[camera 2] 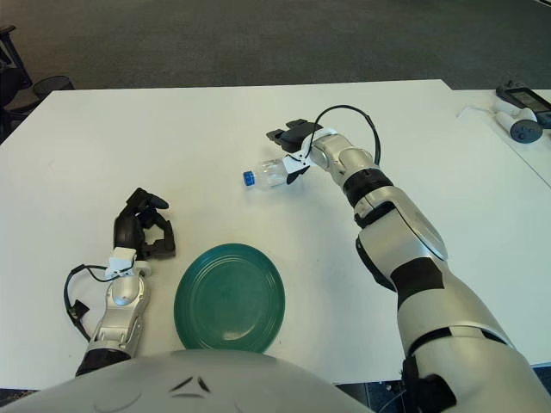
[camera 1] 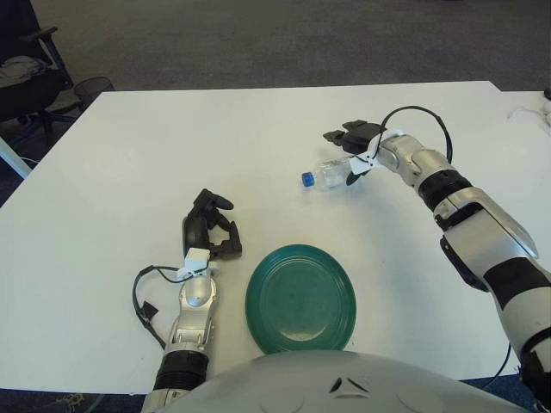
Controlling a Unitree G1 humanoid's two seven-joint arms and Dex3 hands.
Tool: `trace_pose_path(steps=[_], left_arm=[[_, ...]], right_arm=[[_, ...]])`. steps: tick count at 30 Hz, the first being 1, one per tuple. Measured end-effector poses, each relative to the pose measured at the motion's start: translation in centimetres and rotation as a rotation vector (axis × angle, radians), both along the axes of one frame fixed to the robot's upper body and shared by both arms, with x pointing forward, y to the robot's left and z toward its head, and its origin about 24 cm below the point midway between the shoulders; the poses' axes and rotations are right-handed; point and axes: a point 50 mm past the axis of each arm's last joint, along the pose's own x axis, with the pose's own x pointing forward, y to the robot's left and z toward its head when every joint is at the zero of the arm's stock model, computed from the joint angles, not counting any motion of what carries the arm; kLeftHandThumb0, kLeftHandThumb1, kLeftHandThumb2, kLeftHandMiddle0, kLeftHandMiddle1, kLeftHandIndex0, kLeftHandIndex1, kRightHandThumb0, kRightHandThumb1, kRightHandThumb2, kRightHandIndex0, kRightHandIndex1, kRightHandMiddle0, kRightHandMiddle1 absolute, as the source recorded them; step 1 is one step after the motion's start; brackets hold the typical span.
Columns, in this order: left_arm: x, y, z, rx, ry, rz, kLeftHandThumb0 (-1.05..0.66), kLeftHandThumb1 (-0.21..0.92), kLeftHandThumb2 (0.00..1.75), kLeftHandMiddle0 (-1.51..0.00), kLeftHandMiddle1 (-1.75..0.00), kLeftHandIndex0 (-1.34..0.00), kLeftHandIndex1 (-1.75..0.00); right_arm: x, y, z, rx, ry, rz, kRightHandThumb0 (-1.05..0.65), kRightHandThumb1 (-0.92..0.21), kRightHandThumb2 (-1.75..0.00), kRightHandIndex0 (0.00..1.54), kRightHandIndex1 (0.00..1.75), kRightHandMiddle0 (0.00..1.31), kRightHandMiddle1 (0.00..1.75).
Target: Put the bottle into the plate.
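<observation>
Only one bottle (camera 1: 330,175) shows: clear plastic with a blue cap, lying on its side on the white desk (camera 1: 172,138), beyond the plate (camera 1: 300,298). One plate too, round, green, smooth, near the front edge. Right hand (camera 1: 355,148) is at the bottle's base, fingers loosely around it. Left hand (camera 1: 209,225), left of the plate, is loosely curled, holding nothing.
</observation>
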Motion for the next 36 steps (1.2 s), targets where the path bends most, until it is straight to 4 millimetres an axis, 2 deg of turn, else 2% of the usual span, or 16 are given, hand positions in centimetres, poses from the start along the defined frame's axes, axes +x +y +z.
trace_pose_path(steps=[20, 36], left_arm=[[0.0, 0.0, 0.0, 0.000, 0.001, 0.000, 0.00, -0.06, 1.75, -0.88, -1.73, -0.68, -1.75], [0.0, 0.0, 0.0, -0.002, -0.001, -0.001, 0.00, -0.06, 1.74, -0.88, -1.74, -0.68, -1.75]], right_arm=[[0.0, -0.2, -0.3, -0.043, 0.027, 0.006, -1.05, -0.92, -0.09, 0.00, 0.00, 0.00, 0.00], [-0.3, -0.1, -1.5, -0.084, 0.081, 0.012, -1.05, -0.92, -0.12, 0.00, 0.00, 0.00, 0.00]])
